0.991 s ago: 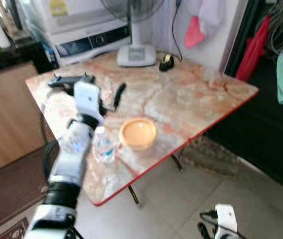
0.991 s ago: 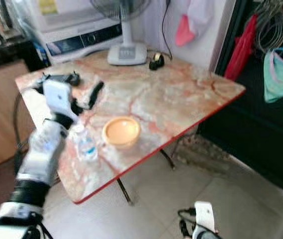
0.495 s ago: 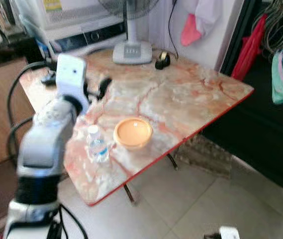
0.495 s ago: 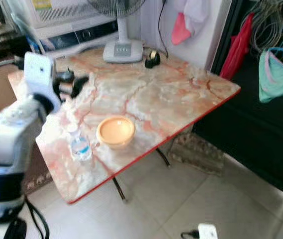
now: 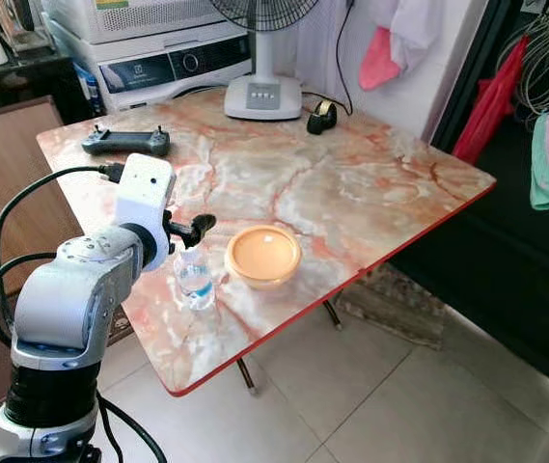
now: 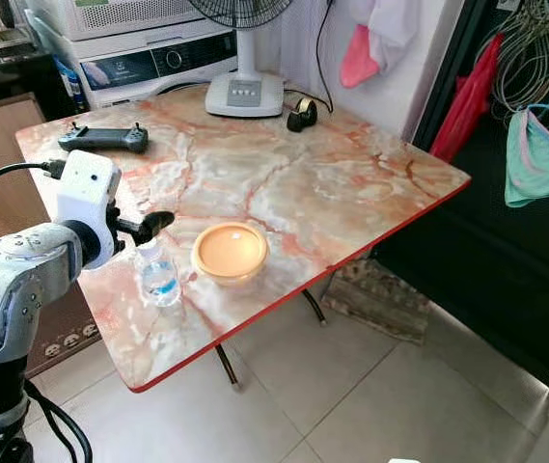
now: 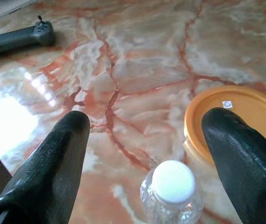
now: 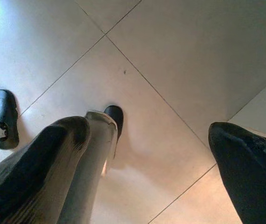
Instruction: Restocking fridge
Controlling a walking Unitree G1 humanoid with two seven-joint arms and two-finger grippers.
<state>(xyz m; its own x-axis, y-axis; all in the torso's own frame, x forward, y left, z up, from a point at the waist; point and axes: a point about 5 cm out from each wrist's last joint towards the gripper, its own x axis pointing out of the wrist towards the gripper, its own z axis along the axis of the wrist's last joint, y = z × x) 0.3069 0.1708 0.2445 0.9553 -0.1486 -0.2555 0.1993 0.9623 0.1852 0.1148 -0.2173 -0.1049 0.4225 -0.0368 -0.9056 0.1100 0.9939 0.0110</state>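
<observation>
Overhead, the left gripper [image 5: 197, 228] hovers wide open just above the bottle [image 5: 195, 280], beside a tub [image 5: 262, 256] near the table [image 5: 380, 183] edge. Left wrist: fingers [image 7: 53, 163] straddle the cap, untouched. Right wrist: right gripper [image 8: 147, 154] open, empty, over floor [image 8: 179, 56].

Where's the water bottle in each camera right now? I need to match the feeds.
Left eye view: water bottle near the table's front edge, just below the left gripper.
Right eye view: bottle beside the orange-lidded container.
Left wrist view: its white cap between the open fingers.
Right wrist view: floor tiles, no bottle.
Shared landmark: the orange-lidded container.
</observation>
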